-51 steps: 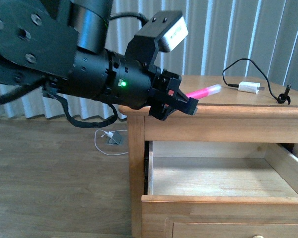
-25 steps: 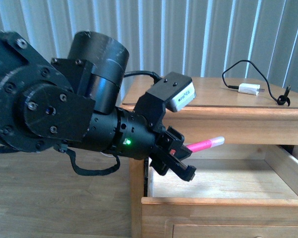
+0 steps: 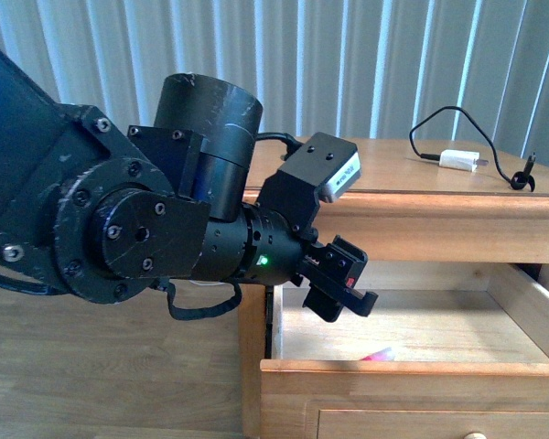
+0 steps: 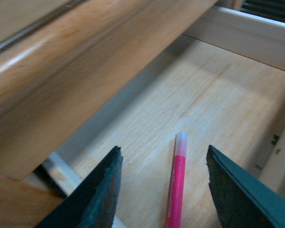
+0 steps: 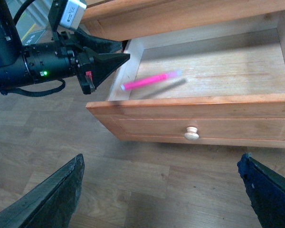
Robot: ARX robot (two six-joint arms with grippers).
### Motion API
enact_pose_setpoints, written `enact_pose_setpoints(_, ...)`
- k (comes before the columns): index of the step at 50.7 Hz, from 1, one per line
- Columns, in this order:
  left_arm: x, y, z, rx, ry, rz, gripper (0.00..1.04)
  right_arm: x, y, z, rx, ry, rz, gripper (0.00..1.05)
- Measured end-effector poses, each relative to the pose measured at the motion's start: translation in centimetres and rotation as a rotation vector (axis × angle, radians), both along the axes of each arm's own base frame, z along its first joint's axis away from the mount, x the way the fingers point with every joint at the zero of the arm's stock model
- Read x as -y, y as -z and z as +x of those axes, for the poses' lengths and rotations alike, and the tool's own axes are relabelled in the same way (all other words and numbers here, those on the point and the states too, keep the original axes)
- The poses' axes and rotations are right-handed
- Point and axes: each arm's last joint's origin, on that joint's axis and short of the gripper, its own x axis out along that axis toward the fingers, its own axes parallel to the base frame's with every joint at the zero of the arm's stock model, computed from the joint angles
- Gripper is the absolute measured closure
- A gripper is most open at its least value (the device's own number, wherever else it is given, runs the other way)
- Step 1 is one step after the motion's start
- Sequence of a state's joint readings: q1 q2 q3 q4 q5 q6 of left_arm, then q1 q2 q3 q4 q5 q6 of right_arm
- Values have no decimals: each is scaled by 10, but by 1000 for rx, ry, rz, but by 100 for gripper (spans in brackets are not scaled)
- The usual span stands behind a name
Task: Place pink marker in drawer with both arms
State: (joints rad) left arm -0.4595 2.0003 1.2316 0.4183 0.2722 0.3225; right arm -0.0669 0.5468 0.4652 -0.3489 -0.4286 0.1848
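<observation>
- Our left claw (image 3: pixel 352 294) is spread wide and holds nothing. In the left wrist view, its two dark fingers (image 4: pixel 102 190) stand far apart.
- The pink marker (image 4: pixel 176 185) shows in the gap between those fingers, and neither finger touches it. Its pale cap points away from the claw.
- From the front, we see the left claw hanging over the near left part of the open drawer (image 3: pixel 403 370), just under the cabinet top (image 3: pixel 393 178).
- In that view only a small pink bit of the marker (image 3: pixel 377 355) peeks over the drawer's front edge. It is at about 5 o'clock from the claw, lower down and a little apart.
- The right wrist view shows the marker (image 5: pixel 149 81) inside the drawer (image 5: pixel 204 118), near the drawer's left side. It is close to the tip of the left claw (image 5: pixel 111 59). It looks blurry there, with a dark shadow beside it, so we cannot tell if it rests flat on the drawer floor.
- Our right claw (image 5: pixel 161 159) is also spread wide and empty. It is out in front of the drawer, well apart from it, over the wooden floor (image 5: pixel 147 190).
- The drawer's round knob (image 5: pixel 192 133) is on its front.
- A white charger plug (image 3: pixel 459 162) with a black cable lies on the cabinet top, at about 1 o'clock from the left claw.
</observation>
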Motion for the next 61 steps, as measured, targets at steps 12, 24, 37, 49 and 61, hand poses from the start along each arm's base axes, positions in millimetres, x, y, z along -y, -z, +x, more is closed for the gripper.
enact_pose_setpoints(12, -27, -24, -37, 71, -166, -13, 11, 0, 0, 0, 0, 0, 0, 8)
enact_pose_setpoints(24, -87, -59, -92, 146, -332, -101, 6, 0, 0, 0, 0, 0, 0, 8)
enact_pose_setpoints(37, -169, -73, -185, 168, -568, -219, 6, 0, 0, 0, 0, 0, 0, 8)
enact_pose_setpoints(49, -215, -48, -254, 161, -833, -330, 6, 0, 0, 0, 0, 0, 0, 8)
enact_pose_setpoints(61, -216, -47, -258, 216, -790, -355, 16, 0, 0, 0, 0, 0, 0, 8)
